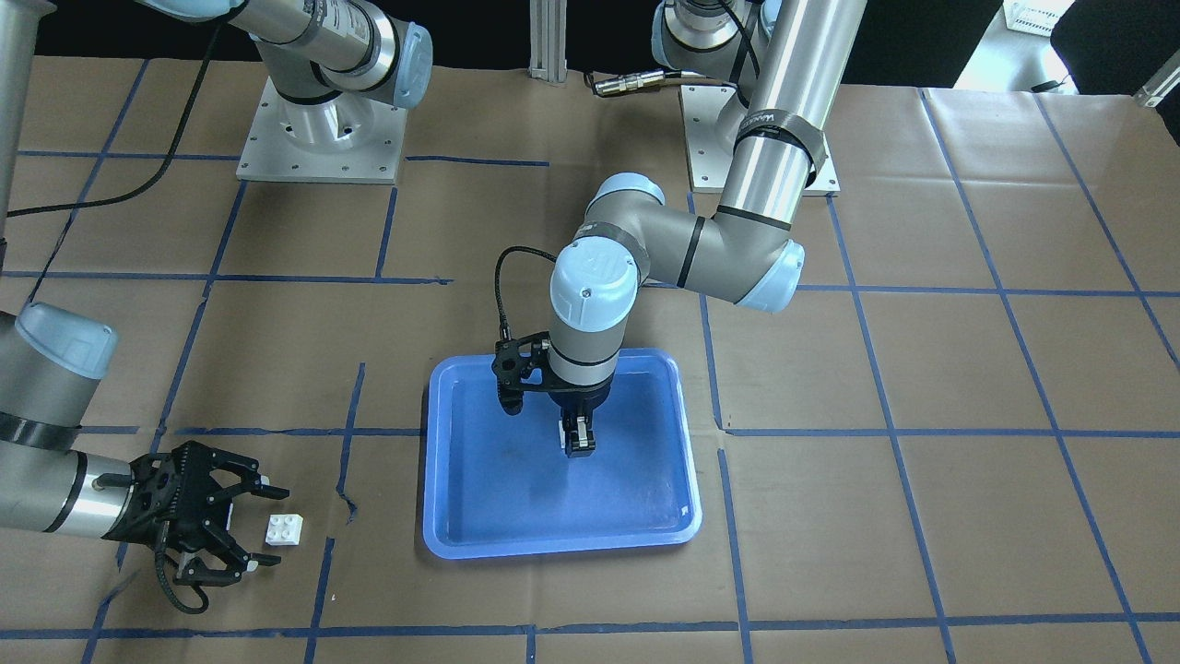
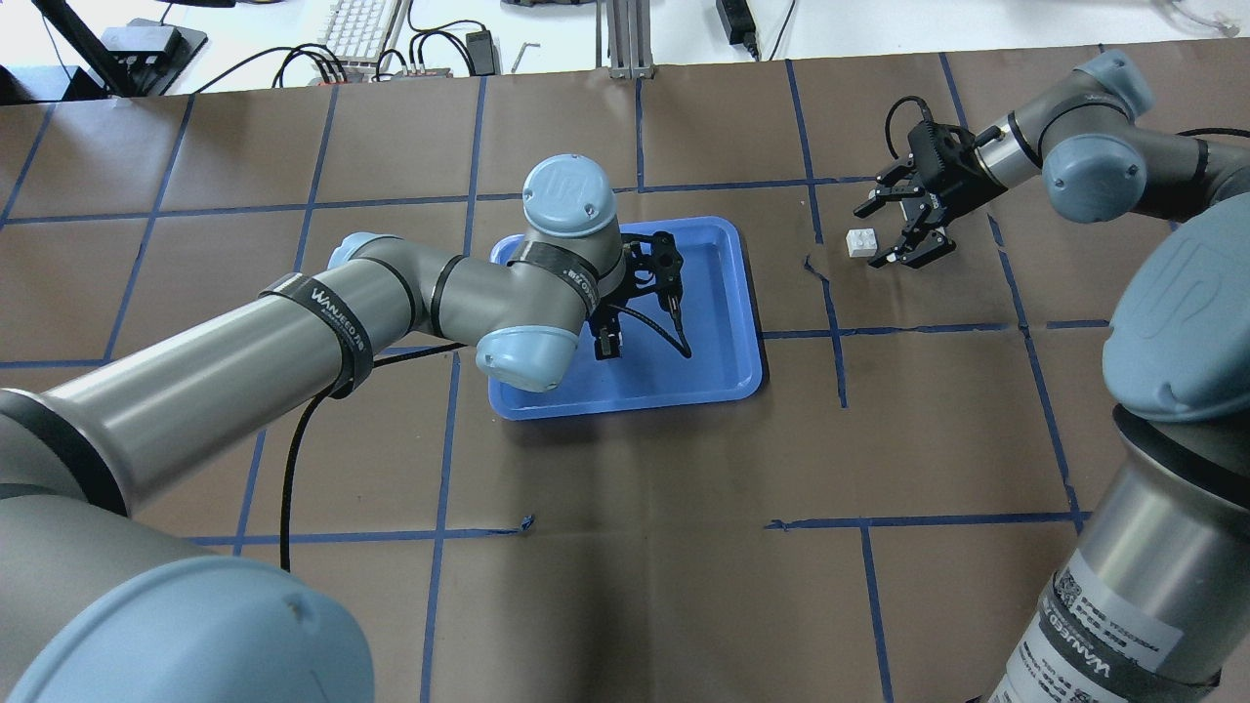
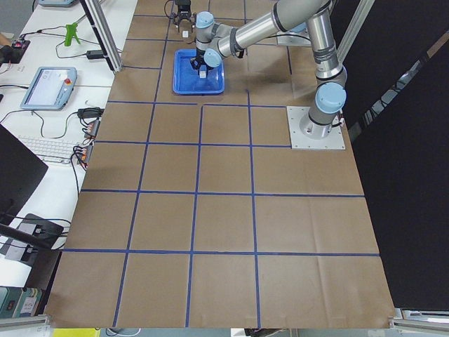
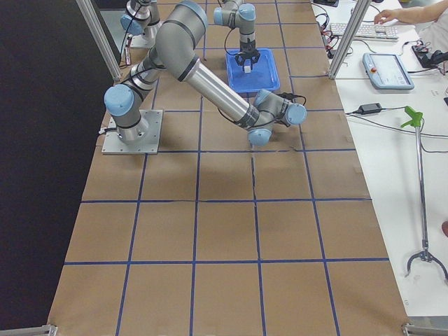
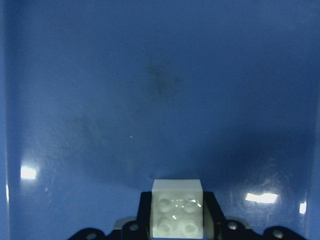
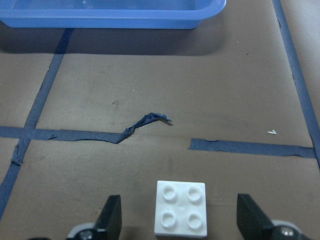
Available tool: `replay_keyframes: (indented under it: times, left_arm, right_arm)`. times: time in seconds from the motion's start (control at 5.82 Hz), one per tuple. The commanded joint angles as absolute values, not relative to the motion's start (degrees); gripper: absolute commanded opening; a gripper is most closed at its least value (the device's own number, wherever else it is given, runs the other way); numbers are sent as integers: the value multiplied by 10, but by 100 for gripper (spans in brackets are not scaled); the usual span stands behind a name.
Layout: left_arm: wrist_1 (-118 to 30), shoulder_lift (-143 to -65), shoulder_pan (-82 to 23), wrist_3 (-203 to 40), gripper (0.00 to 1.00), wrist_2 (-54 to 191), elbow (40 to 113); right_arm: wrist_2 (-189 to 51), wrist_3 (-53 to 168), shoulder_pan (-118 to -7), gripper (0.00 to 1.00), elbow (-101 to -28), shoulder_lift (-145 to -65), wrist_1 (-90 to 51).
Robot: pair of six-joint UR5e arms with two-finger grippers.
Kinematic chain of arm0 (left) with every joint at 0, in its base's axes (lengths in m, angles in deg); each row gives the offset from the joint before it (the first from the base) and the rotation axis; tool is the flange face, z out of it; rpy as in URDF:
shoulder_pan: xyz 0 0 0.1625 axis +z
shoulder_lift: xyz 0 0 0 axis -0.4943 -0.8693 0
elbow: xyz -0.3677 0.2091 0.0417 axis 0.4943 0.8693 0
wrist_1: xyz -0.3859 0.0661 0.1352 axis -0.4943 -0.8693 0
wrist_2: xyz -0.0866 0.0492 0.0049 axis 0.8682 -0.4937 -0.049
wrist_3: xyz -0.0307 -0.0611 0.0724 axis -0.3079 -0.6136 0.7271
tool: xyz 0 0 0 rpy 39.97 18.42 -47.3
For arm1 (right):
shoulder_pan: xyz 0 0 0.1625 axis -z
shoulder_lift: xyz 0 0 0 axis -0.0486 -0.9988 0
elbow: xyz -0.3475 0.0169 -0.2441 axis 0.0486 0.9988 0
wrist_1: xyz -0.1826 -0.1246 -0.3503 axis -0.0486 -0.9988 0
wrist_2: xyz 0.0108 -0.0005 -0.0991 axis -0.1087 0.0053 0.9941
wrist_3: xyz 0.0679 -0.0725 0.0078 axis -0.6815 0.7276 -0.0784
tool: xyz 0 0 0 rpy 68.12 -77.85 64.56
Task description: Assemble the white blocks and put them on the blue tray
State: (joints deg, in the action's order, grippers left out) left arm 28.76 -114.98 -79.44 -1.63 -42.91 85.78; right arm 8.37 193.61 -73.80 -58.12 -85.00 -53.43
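Note:
The blue tray (image 1: 479, 498) lies mid-table; it also shows in the overhead view (image 2: 728, 332). My left gripper (image 1: 579, 444) hangs over the tray's middle, opening to let go of a white block (image 5: 177, 209) just above the tray floor. A second white block (image 1: 284, 529) sits studs-up on the brown paper beside the tray; it also shows in the overhead view (image 2: 860, 241) and the right wrist view (image 6: 180, 207). My right gripper (image 1: 249, 530) is open, low at the table, its fingers (image 6: 111, 220) on either side of that block without touching it.
Brown paper with blue tape grid lines covers the table. A torn, curled piece of tape (image 6: 145, 122) lies between the loose block and the tray wall (image 6: 110, 20). The arm bases (image 1: 318, 129) stand at the robot's side of the table.

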Motion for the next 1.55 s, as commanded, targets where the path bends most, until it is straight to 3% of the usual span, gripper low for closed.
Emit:
replay_keyframes:
  times: [0.0,0.17,0.69,1.03,1.37]
  left_arm:
    - [279,-1128,-793,-24,99,-432,847]
    - [241,-1096,-791,-26,99,-433,844]
    - [-62,-924,-747,-58,99,-431,788]
    - [-125,-857,-726,-134,99,-434,778]
    - [-125,-817,-672,-361,99,-476,791]
  right_arm:
    - [85,1925,-738,69,-579,-846,-543]
    - [87,1916,-738,55,-578,-847,-554]
    - [84,1916,-738,31,-577,-854,-555]
    - [95,1914,-738,27,-560,-894,-543]
    - [96,1914,-740,26,-565,-976,-455]
